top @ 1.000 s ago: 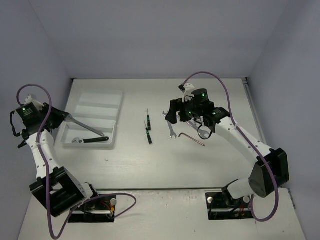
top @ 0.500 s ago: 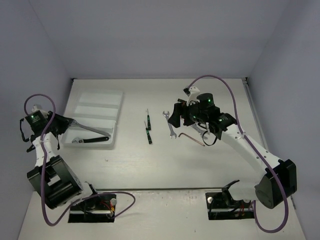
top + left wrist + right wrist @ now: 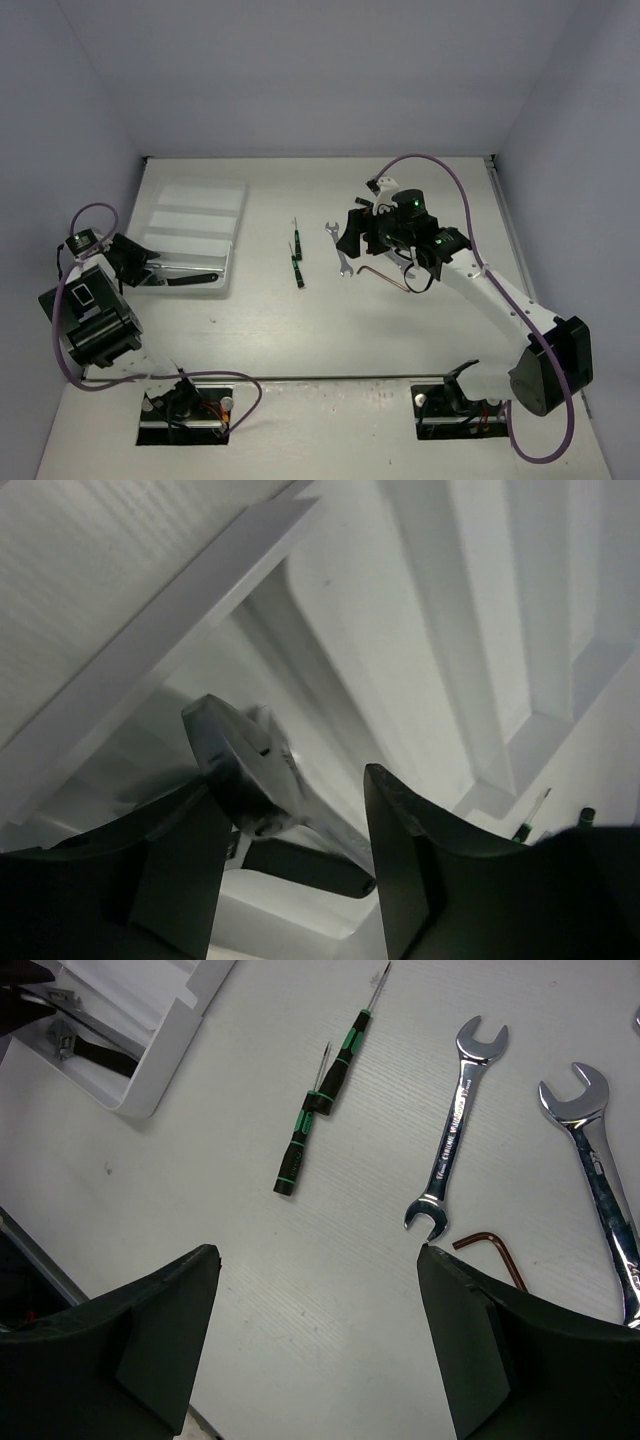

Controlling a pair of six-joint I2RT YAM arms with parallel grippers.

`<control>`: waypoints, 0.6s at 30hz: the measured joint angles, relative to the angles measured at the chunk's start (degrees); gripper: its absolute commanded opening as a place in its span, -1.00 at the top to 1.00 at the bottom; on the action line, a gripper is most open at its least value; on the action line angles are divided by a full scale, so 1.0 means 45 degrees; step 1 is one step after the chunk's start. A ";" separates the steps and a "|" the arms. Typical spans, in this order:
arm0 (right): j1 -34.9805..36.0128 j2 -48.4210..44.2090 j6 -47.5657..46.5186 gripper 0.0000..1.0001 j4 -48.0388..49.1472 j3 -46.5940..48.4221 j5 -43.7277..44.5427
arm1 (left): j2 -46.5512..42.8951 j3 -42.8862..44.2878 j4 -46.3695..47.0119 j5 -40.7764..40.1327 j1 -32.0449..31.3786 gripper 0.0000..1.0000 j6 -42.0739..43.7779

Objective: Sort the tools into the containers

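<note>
Your left end effector (image 3: 288, 780) and right end effector (image 3: 318, 1252) stand apart; a crooked left retreat could drag the silver wrench (image 3: 240, 755) from the tray (image 3: 400, 630).

Black-handled wrench (image 3: 190, 279) flat in white tray (image 3: 195, 195) (green-black screwdrivers (image 3: 298, 272) outside)

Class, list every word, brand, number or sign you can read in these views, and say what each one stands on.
No text can be read outright in any view.
Smaller silver wrench: stamped marks run along its shank, too small to read.
Larger silver wrench: possibly faint marks on its shank, too blurred to read.
Green-black screwdrivers: no lettering shows.
White tray: no lettering shows.
</note>
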 measured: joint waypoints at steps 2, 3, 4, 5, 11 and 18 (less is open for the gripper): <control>0.0000 0.0102 0.0019 -0.53 0.0000 0.0000 -0.0003 | 0.0354 0.0011 -0.0359 -0.0119 -0.0015 -0.14 0.0177; 0.0000 0.0159 0.0024 -0.53 0.0000 0.0000 -0.0003 | 0.0382 0.0045 -0.0438 -0.0174 -0.0016 -0.19 0.0228; 0.0000 0.0229 0.0032 -0.53 0.0000 0.0000 -0.0003 | 0.0349 0.0126 -0.0598 -0.0234 -0.0021 -0.23 0.0303; 0.0000 0.0295 0.0039 -0.53 -0.0001 0.0000 -0.0003 | 0.0310 0.0205 -0.0774 -0.0317 -0.0032 -0.27 0.0371; 0.0000 0.0550 0.0057 -0.52 0.0000 0.0000 -0.0008 | -0.0295 0.1128 -0.2943 -0.1701 -0.0336 -0.37 0.0811; 0.0000 0.0829 0.0069 -0.51 -0.0008 0.0103 -0.0008 | -0.2149 0.3317 -0.6119 -0.5028 -0.2048 -0.38 0.1339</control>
